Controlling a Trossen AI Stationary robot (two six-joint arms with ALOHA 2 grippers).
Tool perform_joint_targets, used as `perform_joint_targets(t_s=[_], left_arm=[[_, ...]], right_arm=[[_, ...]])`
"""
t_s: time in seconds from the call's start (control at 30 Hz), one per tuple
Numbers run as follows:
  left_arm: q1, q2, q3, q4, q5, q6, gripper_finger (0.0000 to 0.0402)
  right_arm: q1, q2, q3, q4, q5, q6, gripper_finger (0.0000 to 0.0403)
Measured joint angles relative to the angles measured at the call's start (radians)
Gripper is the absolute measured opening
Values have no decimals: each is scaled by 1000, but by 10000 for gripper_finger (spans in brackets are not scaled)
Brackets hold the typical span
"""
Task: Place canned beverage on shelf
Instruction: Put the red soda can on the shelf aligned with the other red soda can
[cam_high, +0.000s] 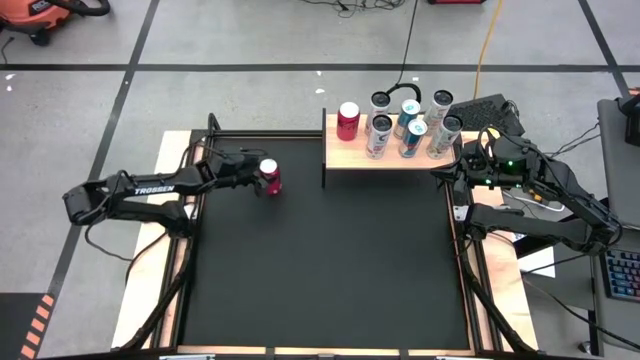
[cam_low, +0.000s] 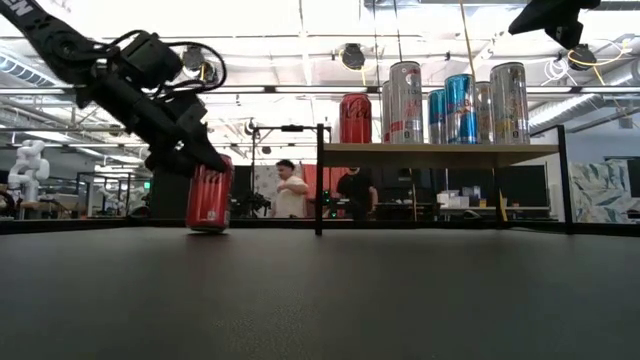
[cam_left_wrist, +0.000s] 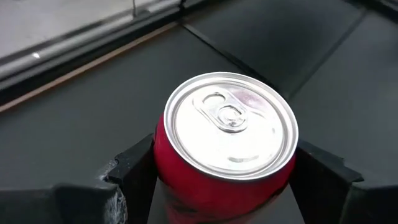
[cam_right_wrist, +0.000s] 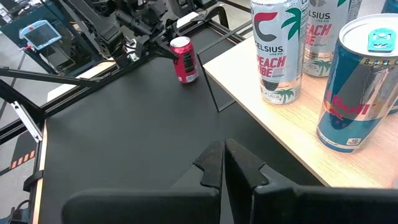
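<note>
Red can (cam_high: 269, 177): on the black worktop (cam_high: 330, 260) near its far left part, tilted slightly in the low view, base at the surface; silver lid with pull tab faces the left wrist camera.
Left gripper (cam_high: 262, 178): fingers (cam_left_wrist: 134, 168) on both sides of the red can, pressed against its wall — closed on the can.
Shelf (cam_high: 345, 153): pale wood board on black supports at the far edge of the worktop, to the right of the red can and apart from it.
Cans on shelf: one short red can (cam_high: 348, 120) at the left end — then a cluster of tall cans (cam_high: 410, 125), white, blue and silver, all upright.
Right gripper (cam_right_wrist: 224, 165): fingers pressed together, holding nothing; it hangs at the right end of the shelf, above worktop level.
Background: two people (cam_low: 293, 190) stand in the room behind the worktop.
</note>
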Motion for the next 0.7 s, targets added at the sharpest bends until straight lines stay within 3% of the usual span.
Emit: perform_joint_targets(t_s=[0.2, 0.7], left_arm=[[-81, 3, 115, -166, -34, -1, 288], [-203, -1, 328, -232, -125, 6, 287]], right_arm=[[0, 0, 0, 0, 0, 0, 0], [0, 0, 0, 0, 0, 0, 0]])
